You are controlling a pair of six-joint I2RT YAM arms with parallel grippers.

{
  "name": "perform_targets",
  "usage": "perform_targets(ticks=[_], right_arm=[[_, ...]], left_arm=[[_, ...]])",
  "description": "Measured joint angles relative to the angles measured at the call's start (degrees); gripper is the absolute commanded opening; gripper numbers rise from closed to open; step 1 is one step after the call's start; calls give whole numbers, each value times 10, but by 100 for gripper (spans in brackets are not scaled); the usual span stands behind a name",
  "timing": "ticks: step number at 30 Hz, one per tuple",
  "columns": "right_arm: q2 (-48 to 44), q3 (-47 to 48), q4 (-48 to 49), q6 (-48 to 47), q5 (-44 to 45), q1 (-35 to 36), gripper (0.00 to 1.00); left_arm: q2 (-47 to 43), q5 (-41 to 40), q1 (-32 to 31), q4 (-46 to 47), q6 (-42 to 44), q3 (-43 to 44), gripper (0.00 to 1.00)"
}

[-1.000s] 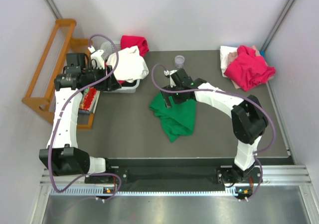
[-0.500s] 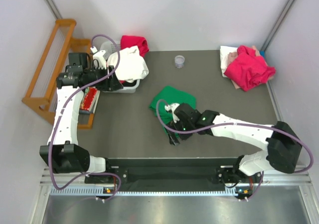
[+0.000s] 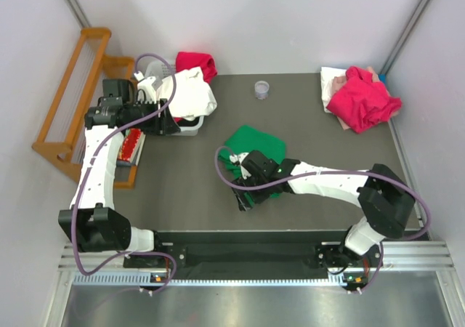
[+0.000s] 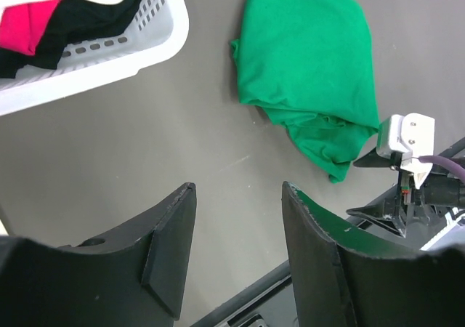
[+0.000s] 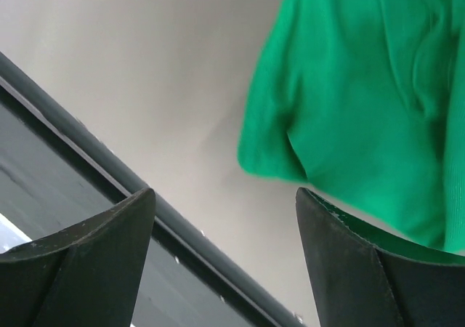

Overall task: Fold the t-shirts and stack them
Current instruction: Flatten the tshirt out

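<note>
A bright green t-shirt (image 3: 251,139) lies crumpled mid-table, also seen in the left wrist view (image 4: 305,73) and the right wrist view (image 5: 363,102). My right gripper (image 3: 244,199) hovers open over its near edge, close to the table's front rail, with nothing between the fingers (image 5: 225,196). A white t-shirt (image 3: 190,94) drapes over the white basket (image 3: 190,129). A red t-shirt (image 3: 196,64) lies behind the basket. A magenta t-shirt (image 3: 361,99) sits on pale ones (image 3: 332,80) at the far right. My left gripper (image 3: 168,122) is open and empty beside the basket (image 4: 238,196).
A small clear cup (image 3: 261,89) stands at the back centre. A wooden rack (image 3: 73,98) lines the left side, with a red object (image 3: 129,144) beside it. The basket (image 4: 109,54) holds black and pink cloth. The dark front rail (image 5: 109,167) runs just under the right fingers.
The right arm swung from the far side of the green t-shirt to its near edge, its jaws narrowing slightly. The green shirt now lies more bunched. The left arm barely moved.
</note>
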Motion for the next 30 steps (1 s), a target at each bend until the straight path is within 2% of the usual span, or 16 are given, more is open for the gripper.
perform_targets(ticks=[6,9,10,12,15,20,21,23,30], right_arm=[[49,20,36,0,-4,0,68],[72,20,47,-1,-3,0,60],[75,20,49,-2,-3,0,53],[77,18,53,-4,0,0,45],[77,18,59,-9,12,-2,23],[77,20,56,-20,46,-4,12],[77,22,54,-23,55,-4,6],[77,29,45,-31,71,-4,1],[72,42,19,-34,131,-4,0]], left_arm=[[0,0,0,0,0,-9,56],[0,-2,0,0,3,-9,56],[0,-3,0,-1,4,-9,56],[0,-5,0,-1,6,-9,56],[0,-5,0,-2,10,-9,56],[-9,-5,0,-4,13,-19,56],[-10,-5,0,-6,14,-19,56],[-12,-5,0,-7,15,-20,56],[-18,-9,0,-7,17,-20,56]])
